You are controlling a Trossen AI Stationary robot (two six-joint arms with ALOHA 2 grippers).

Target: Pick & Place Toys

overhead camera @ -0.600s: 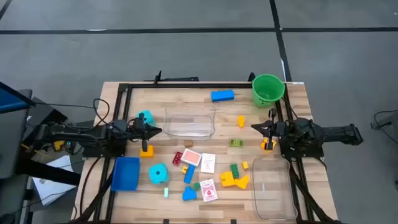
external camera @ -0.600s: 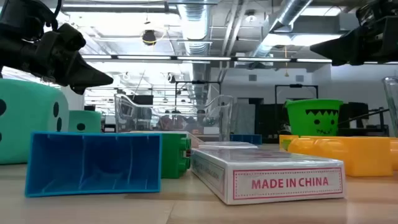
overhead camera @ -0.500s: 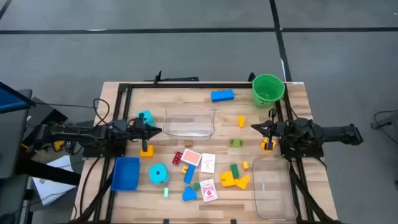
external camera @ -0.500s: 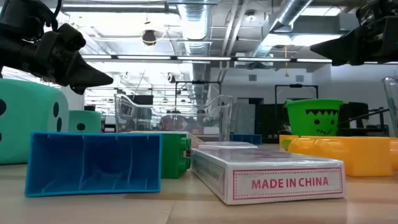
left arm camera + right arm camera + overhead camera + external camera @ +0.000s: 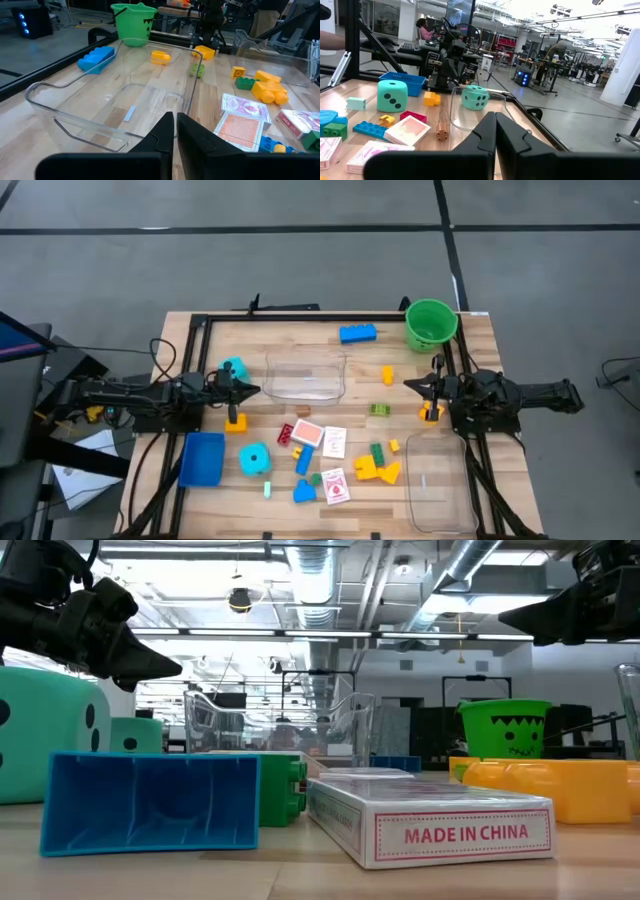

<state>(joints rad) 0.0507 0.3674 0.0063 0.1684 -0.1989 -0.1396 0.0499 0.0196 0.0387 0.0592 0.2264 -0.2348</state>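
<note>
Lying scattered across the middle of the table (image 5: 480, 330), the toys (image 5: 330, 450) sit between two parked arms, most of them bunched toward the near edge. A small yellow brick (image 5: 236, 422) rests just beside the left gripper (image 5: 254, 389), the closest pick for that arm. The right gripper (image 5: 408, 384) faces inward from the opposite side. Both point level at the centre, fingers pressed together, holding nothing.

On my table I count: two teal dice (image 5: 232, 368) (image 5: 255, 459); three picture cards (image 5: 308, 434) (image 5: 334, 442) (image 5: 336, 486); two clear tubs (image 5: 305, 378) (image 5: 437, 480); one blue tray (image 5: 202, 459); one green bucket (image 5: 431, 324); bricks, too jumbled to count.
</note>
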